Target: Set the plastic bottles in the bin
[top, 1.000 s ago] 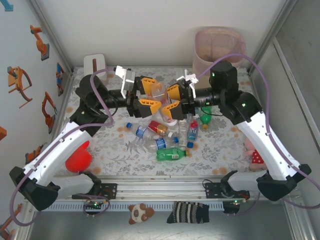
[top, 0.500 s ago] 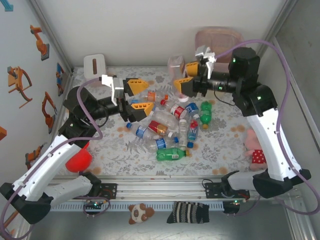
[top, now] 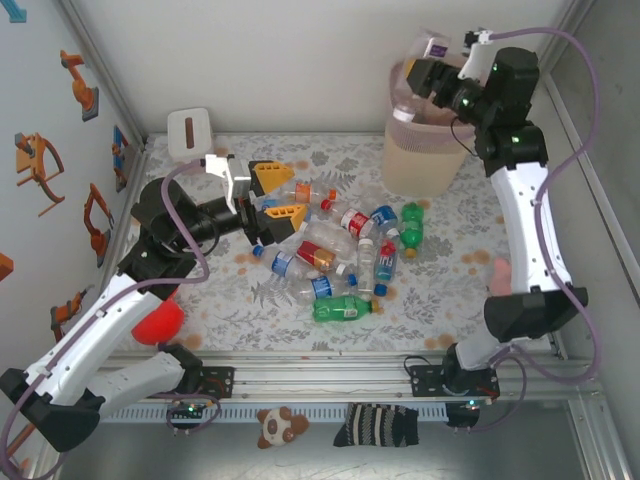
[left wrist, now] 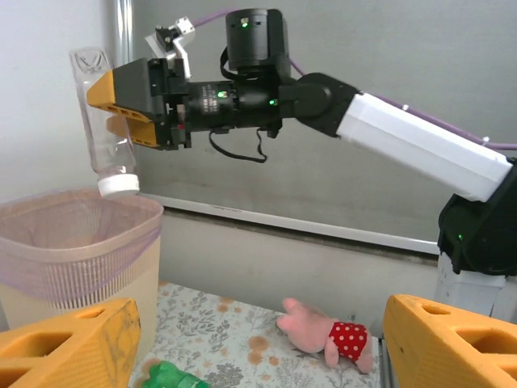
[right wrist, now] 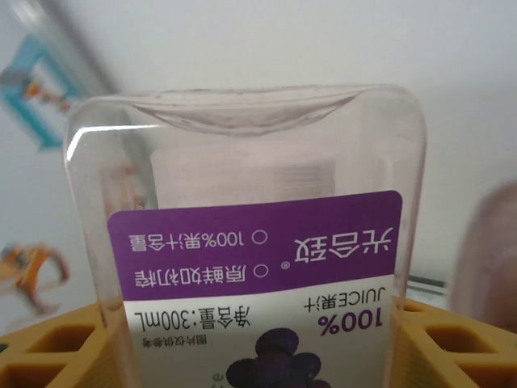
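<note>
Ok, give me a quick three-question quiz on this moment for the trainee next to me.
1. True or false: the right gripper holds a bottle cap down above the bin.
2. Pick one. The left gripper is: A) shut on a green bottle, B) open and empty near the pile of bottles, C) inside the bin.
3. Fill in: the held bottle's label is ___ in colour.

Key: 1 true; 2 B; 3 purple.
</note>
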